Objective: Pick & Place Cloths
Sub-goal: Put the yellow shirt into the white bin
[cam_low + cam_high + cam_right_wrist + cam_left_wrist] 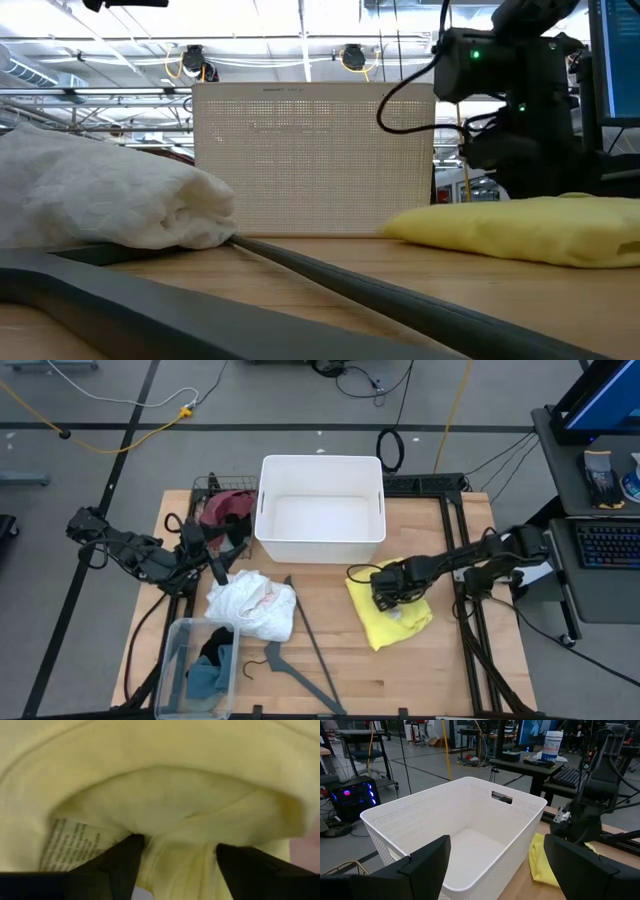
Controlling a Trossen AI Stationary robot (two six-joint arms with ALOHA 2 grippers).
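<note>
While the yellow cloth [392, 612] sits crumpled right of centre in the high view, my right pincer [175, 855] is pressed down into it, fingers partly open with a fold bunched between them, not clamped yet. Risk: I pinch only the top layer and it slips out before the white basket [320, 550]. Left pincer [497, 865] hangs wide open, holding nothing, by the basket.

Yellow cloth [165, 795] fills the view, its printed tag [67, 845] beside one dark finger [117, 865] of the right hand [177, 865], a fold bunched between both fingers.
</note>
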